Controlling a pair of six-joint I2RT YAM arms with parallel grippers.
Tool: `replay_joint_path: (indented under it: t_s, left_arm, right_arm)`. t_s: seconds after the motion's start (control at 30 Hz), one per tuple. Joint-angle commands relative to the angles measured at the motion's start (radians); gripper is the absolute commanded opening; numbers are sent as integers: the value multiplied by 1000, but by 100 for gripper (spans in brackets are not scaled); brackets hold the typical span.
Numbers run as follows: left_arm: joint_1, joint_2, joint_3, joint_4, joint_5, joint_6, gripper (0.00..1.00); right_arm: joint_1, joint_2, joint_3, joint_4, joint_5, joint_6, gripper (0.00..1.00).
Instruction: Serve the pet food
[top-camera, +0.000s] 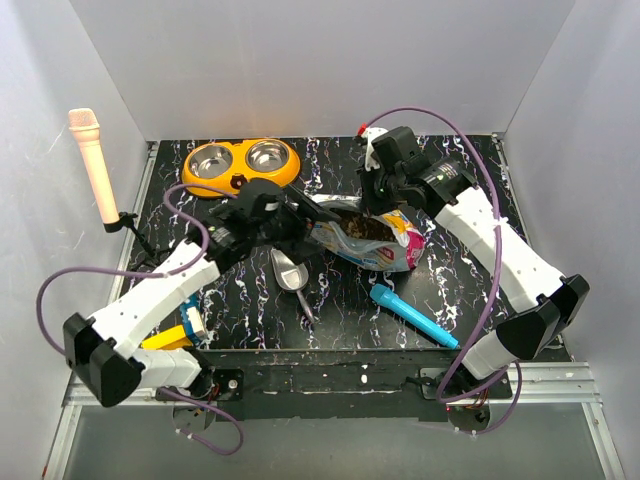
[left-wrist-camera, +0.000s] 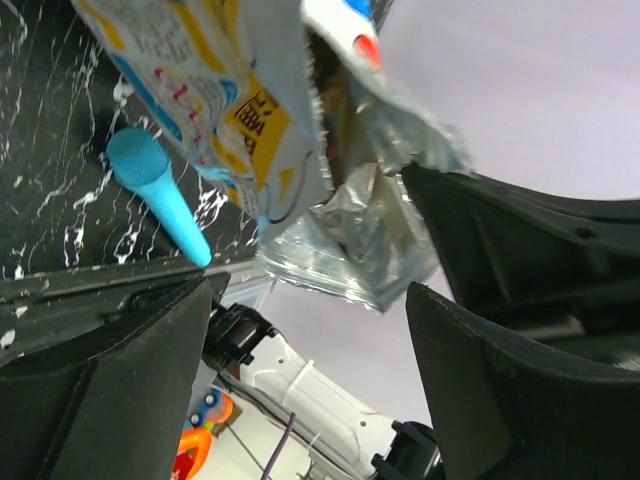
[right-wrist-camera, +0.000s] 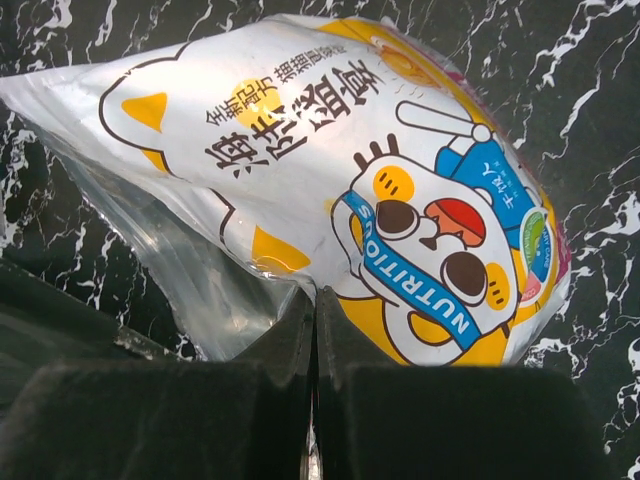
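Inside the pouch (top-camera: 388, 252), pet food (top-camera: 362, 228) shows only partly

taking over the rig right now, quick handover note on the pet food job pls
Grippers: left gripper open, fingers either side of the pouch rim; right gripper shut on an edge of the pouch.
Things: pouch lies open on the table, kibble showing in its mouth; scoop lies beside it; orange double bowl at the back, cups look empty.
Done: pouch open.
Left: get kibble into a cup.
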Motion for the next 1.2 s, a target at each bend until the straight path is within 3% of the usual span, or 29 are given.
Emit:
replay_joint_path:
  t_s: [0.0,0.2,0.5,0.7,0.87,1.0,1.17]
  left_arm:
    - [-78,47,6,16,-62,-111,79]
    - [-158,170,20,56,-96,-173,67]
    - [-163,236,107,-33,-269,-47,26]
    - [-159,242,141,-19,-270,-3,0]
    - [-159,239,184,-22,-245,22,0]
    - [-161,227,196,-25,-244,31,0]
    - [-147,219,199,-30,-213,44,0]
  right_arm:
    - [0,-15,66,10,-31,26,1]
    - [0,-17,92,-8,-37,14,1]
    - [8,-54,42,-39,9,-24,1]
    - [29,-91,-18,-59,77,-112,2]
    - [51,-111,-78,-51,138,-173,29]
    - [56,-103,-121,-14,181,-228,40]
    - [59,-11,-22,-14,173,-262,42]
